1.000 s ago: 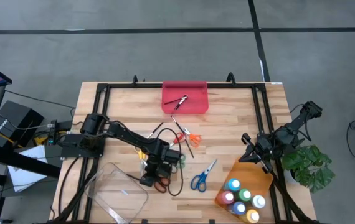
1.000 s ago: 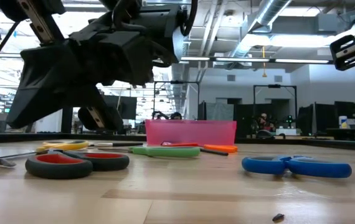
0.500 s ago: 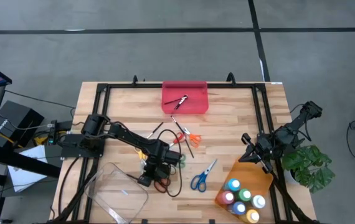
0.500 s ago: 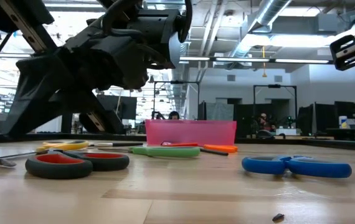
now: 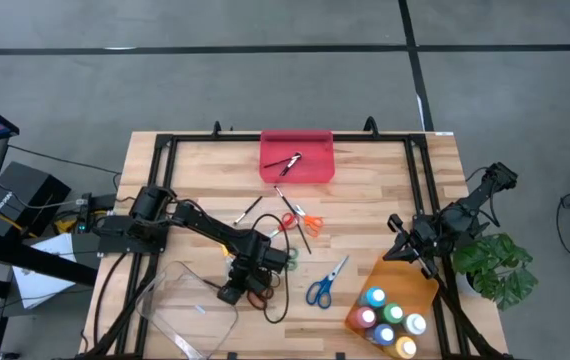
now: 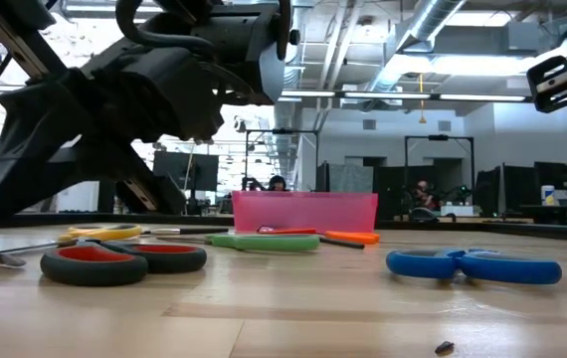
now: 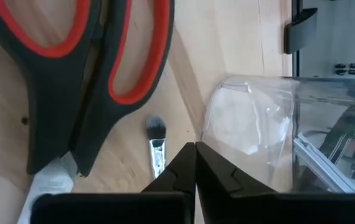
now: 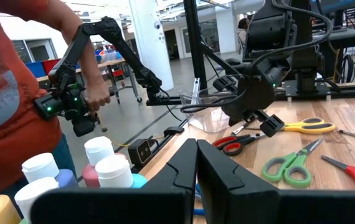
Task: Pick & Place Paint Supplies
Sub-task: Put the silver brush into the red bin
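Note:
My left gripper (image 7: 195,148) (image 5: 227,293) is shut on nothing and hovers low between the black-and-red scissors (image 7: 90,74) (image 5: 256,291) and the clear tray (image 7: 252,118). A small brush (image 7: 157,142) lies flat on the wood just beside its fingertips. Blue scissors (image 5: 326,283), green scissors (image 5: 281,257) and orange scissors (image 5: 305,222) lie flat on the table. Thin dark sticks (image 5: 290,160) rest in the red tray (image 5: 315,172). Several white-capped paint bottles (image 5: 387,318) stand in the orange tray (image 5: 397,275). My right gripper (image 8: 196,146) (image 5: 409,250), shut, waits above that tray's far end.
The clear tray (image 5: 190,312) sits at the near-left corner, right beside the left gripper. A black frame (image 5: 165,150) runs round the table. A loose cable (image 5: 283,300) loops by the scissors. A person in an orange shirt (image 8: 15,93) stands beyond the table. Bare wood lies right of the red tray.
My left gripper has drawn back from above the black-and-red scissors toward the table's left and near edge, nearer the clear tray, and has sunk a little in the low view. The scissors and the other things have stayed where they were.

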Motion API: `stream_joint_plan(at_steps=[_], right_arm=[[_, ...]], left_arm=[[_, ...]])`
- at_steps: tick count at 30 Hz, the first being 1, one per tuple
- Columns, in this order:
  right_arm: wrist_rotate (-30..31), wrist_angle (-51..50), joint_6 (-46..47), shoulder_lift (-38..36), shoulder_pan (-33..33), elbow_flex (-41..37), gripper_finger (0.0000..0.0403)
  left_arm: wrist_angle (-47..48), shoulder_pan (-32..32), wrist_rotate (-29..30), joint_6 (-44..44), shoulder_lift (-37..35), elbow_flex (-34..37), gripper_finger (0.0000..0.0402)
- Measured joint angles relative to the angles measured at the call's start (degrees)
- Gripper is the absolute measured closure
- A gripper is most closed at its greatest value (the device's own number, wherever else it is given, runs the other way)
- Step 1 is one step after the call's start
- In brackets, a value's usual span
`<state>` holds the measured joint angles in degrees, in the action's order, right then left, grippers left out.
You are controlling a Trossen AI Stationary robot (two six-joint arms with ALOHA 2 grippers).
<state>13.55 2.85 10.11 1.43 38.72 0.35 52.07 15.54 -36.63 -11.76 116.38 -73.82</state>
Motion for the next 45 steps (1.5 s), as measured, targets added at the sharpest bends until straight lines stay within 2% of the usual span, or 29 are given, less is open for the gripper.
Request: stream_joint_plan(at_steps=[8, 15, 22, 34, 45], right_arm=[[0.0, 0.0, 0.0, 0.0, 0.0, 0.0, 0.0395], [0.0, 0.0, 0.0, 0.0, 0.0, 0.0, 0.0395], [0.0, 0.0, 0.0, 0.0, 0.0, 0.0, 0.0395], [0.0, 0.0, 0.0, 0.0, 0.0, 0.0, 0.0395], [0.0, 0.0, 0.0, 0.0, 0.0, 0.0, 0.0395]], left_arm=[[0.0, 1.3, -0.6, 0.1, 0.0, 0.0, 0.0401], [-1.7, 2.0, 3.7, 2.9, 0.0, 1.0, 0.0401], [-1.5, 2.0, 3.9, 3.0, 0.0, 1.0, 0.0401], [0.6, -2.1, 3.7, 4.5, 0.0, 4.0, 0.0401], [1.4, -7.8, 10.6, 6.5, -1.8, 4.4, 0.0401]])
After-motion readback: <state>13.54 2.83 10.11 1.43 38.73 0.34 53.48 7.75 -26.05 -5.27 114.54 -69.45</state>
